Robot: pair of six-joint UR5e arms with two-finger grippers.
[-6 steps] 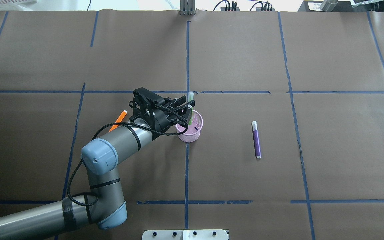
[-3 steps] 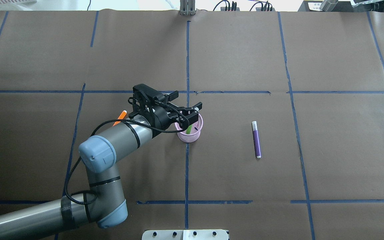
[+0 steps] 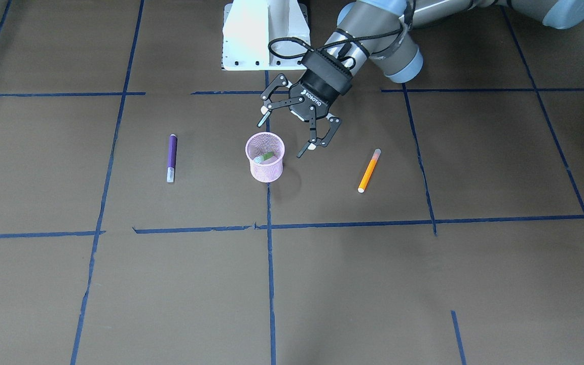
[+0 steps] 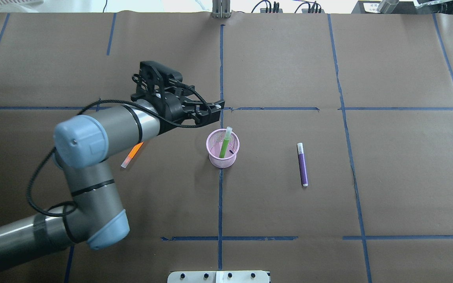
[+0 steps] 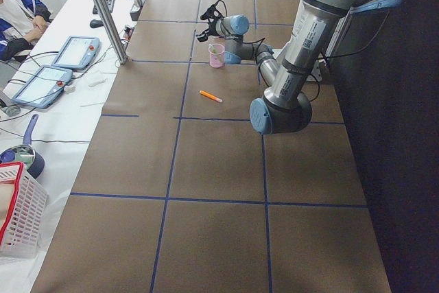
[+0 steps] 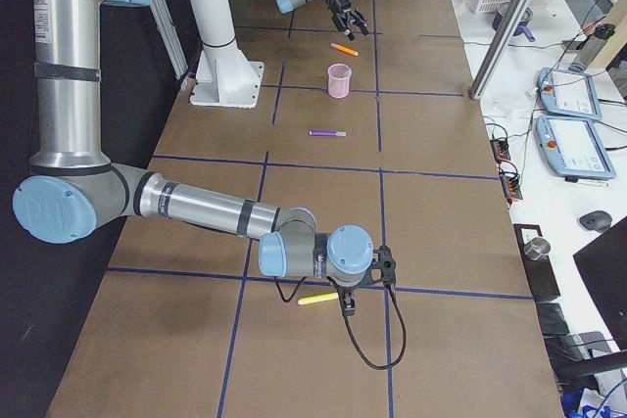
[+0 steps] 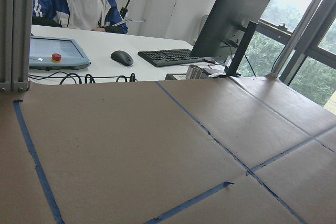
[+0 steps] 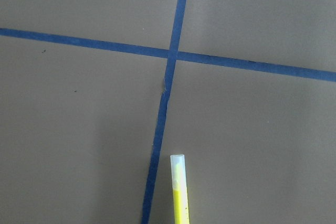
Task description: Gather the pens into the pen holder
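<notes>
The pink mesh pen holder (image 4: 222,161) (image 3: 265,172) stands near the table's middle with the green pen (image 4: 224,144) (image 3: 264,157) leaning inside it. My left gripper (image 3: 283,137) (image 4: 214,110) hangs open and empty just behind and above the cup, toward the robot's left. The orange pen (image 3: 368,170) (image 4: 131,155) lies flat on the left, partly under my left arm in the overhead view. The purple pen (image 4: 302,164) (image 3: 172,157) lies flat to the cup's right. My right gripper (image 6: 361,286) hangs open and empty above the yellow pen.
A yellow pen (image 8: 179,192) (image 6: 318,298) lies on the paper right by the right gripper, far off at the table's right end. Blue tape lines (image 4: 221,67) cross the brown paper. A white mount base (image 3: 264,35) stands at the robot's edge. A person sits at the desk beyond.
The left gripper opened and let the green pen drop into the pen holder. It then pulled away from over the cup, up and toward the far left.
</notes>
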